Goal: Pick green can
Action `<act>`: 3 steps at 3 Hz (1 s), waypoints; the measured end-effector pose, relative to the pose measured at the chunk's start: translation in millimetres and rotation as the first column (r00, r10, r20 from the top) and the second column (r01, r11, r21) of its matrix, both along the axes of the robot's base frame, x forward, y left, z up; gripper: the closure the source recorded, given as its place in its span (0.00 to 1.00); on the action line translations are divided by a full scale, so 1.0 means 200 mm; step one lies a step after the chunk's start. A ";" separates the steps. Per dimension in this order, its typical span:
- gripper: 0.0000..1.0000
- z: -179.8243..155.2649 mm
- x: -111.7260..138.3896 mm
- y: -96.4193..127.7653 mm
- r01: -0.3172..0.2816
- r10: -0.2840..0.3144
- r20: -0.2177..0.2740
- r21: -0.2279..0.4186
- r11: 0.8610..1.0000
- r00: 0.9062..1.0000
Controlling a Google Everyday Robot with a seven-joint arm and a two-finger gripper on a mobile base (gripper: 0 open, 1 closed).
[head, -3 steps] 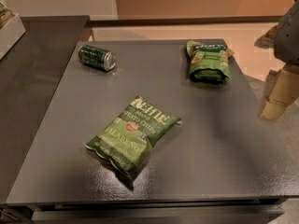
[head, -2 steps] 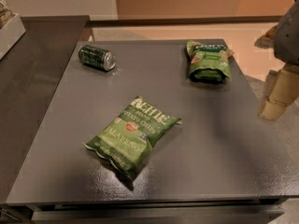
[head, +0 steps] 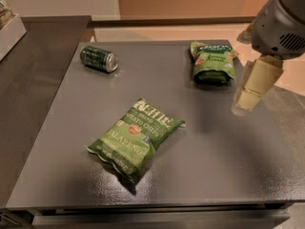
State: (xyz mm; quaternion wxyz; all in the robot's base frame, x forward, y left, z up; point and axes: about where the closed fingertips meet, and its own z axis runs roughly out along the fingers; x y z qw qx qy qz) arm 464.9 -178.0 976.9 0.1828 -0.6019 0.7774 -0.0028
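Fingers [head: 261, 75] of your gripper [head: 247, 101] show as one pale block over the right edge of the table [head: 214, 166], just beside the smaller green snack bag [head: 212, 61]; they are spread wide open. Your green can [head: 99, 58] lies on its side near the far left corner, well apart from the gripper. Your Kettle chip bag [head: 136, 140] lies flat nearer the front.

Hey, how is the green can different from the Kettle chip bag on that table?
The green can is a small, dark metal cylinder on its side; the Kettle chip bag is a much larger, brighter soft pouch lying flat. The can sits near the table's far left corner; the bag lies front and middle. Both are green, and both lie well left of the gripper, which hangs at the table's right edge.
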 end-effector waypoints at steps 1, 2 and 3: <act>0.00 0.00 0.11 0.18 -0.007 0.006 0.013 0.035 0.999 1.000; 0.00 -0.01 0.22 0.35 0.001 -0.002 0.013 0.069 0.998 1.000; 0.00 -0.06 0.33 0.52 0.027 -0.027 -0.001 0.096 0.995 1.000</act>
